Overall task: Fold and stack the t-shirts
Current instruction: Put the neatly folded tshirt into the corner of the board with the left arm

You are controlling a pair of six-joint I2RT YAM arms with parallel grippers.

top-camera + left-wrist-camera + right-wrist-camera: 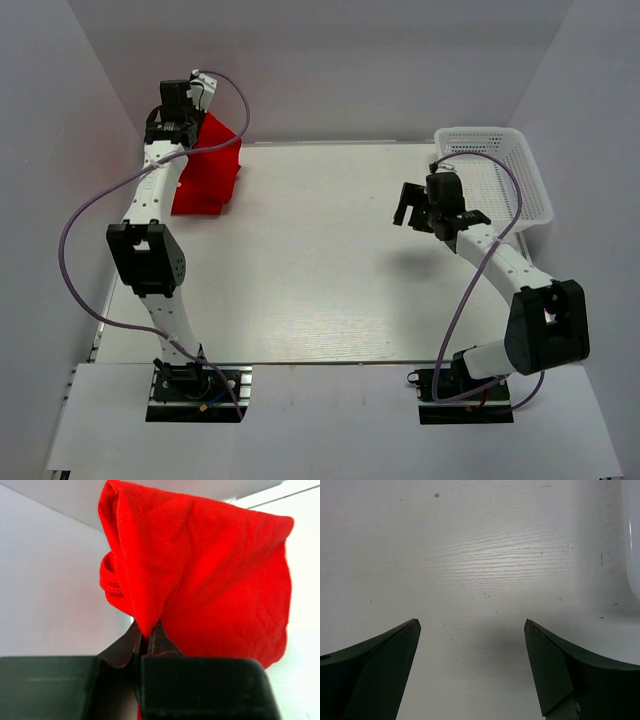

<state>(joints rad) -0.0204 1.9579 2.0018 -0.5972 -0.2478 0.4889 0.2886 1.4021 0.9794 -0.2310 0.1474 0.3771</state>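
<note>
Left gripper (147, 634) is clamped on a bunched fold of the red t-shirt (210, 580). The shirt hangs from it across the table (320, 260), well apart from the white mesh basket (490, 131). Right gripper (472, 622) has its jaws spread wide with nothing between them, just beside the basket.

The left tool (148, 632) pinches a fold of the red t-shirt (210, 585), which bunches above it.
</note>
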